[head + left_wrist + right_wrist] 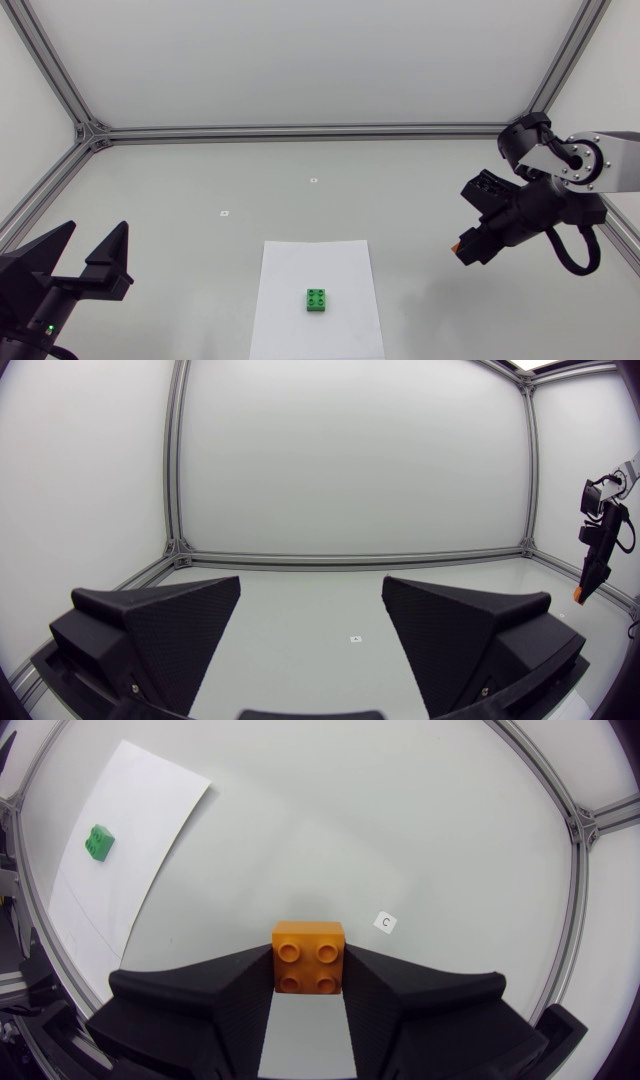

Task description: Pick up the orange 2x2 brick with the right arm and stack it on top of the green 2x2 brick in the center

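Note:
The orange 2x2 brick (pixel 309 956) sits studs-up between the fingers of my right gripper (pixel 309 982), which is shut on it and held above the table. From above, the right gripper (pixel 464 250) hangs at the right side with a bit of the orange brick (pixel 456 244) showing at its tip. The green 2x2 brick (pixel 319 300) rests on a white sheet of paper (pixel 345 260) in the middle, well to the left of that gripper; the green brick (pixel 98 842) also shows far ahead in the right wrist view. My left gripper (pixel 92 252) stands open at the near left.
An aluminium frame (pixel 300 130) runs along the table's back and sides. Two small white markers (pixel 313 180) (pixel 224 212) lie on the table behind the paper. My right arm (pixel 598 535) shows far off in the left wrist view.

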Robot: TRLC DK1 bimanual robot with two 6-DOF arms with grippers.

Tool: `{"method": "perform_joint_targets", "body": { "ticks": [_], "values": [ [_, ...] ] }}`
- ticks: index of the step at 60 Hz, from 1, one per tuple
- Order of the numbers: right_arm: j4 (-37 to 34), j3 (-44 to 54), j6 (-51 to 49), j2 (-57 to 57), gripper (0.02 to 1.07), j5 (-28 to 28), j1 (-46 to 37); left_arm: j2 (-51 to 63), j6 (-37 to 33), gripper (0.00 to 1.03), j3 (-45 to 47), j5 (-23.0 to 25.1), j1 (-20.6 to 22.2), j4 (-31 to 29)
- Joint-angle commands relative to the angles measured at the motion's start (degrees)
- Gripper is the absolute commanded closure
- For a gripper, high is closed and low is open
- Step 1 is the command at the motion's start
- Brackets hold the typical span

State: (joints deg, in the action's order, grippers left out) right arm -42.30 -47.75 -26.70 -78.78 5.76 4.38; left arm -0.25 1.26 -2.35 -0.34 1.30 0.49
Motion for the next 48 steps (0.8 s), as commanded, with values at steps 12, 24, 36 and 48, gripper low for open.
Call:
{"method": "perform_joint_targets", "body": {
  "ticks": [12,24,36,48],
  "values": [
    [-1.6,4.1,-3.6,4.3,0.81,-4.4,12.8,-0.5,-0.7,0.04,2.3,0.3,-0.2,-0.8],
    [-1.9,5.0,1.0,4.8,0.81,-7.3,25.6,-0.5,-0.7,0.04,2.3,0.3,-0.2,-0.8],
    [-2.0,2.3,4.5,0.2,0.81,-7.9,36.8,-0.5,-0.7,0.04,2.3,0.3,-0.2,-0.8],
    [-1.6,-2.9,5.2,-5.2,0.81,-7.6,42.2,-0.5,-0.7,0.04,2.3,0.3,-0.2,-0.8]
  ]
}}
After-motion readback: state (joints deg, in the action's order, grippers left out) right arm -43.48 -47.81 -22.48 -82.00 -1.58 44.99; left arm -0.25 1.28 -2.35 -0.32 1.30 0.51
